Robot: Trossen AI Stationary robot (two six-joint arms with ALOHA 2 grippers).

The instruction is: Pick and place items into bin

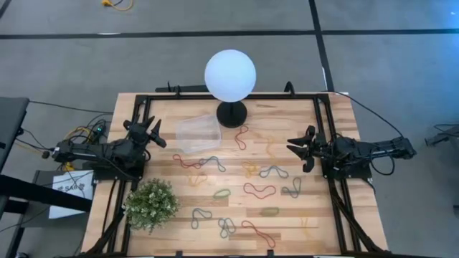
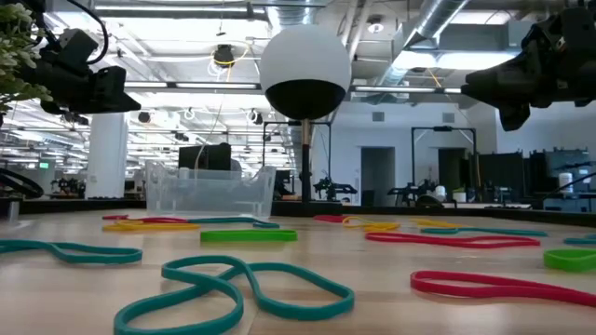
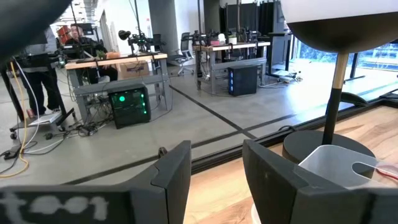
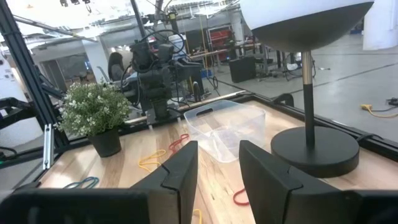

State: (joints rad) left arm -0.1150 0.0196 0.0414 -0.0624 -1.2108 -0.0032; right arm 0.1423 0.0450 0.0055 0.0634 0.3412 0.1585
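Wooden worktop (image 1: 326, 229) in black frame, rubber bands (image 1: 259, 190) scattered mid-surface; clear bin (image 1: 198, 134) near far edge beside lamp (image 1: 230, 75). Grey concrete floor, open workshop beyond. Left gripper (image 1: 158, 134) fingers apart, right gripper (image 1: 299, 148) fingers apart, at opposite side edges. No legible writing.

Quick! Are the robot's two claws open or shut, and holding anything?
Left gripper: open, holding nothing.
Right gripper: open, holding nothing.

One clear bin (image 1: 198, 134), one globe lamp (image 1: 230, 75), one plant (image 1: 151, 204), and roughly fifteen rubber bands (image 1: 259, 190).
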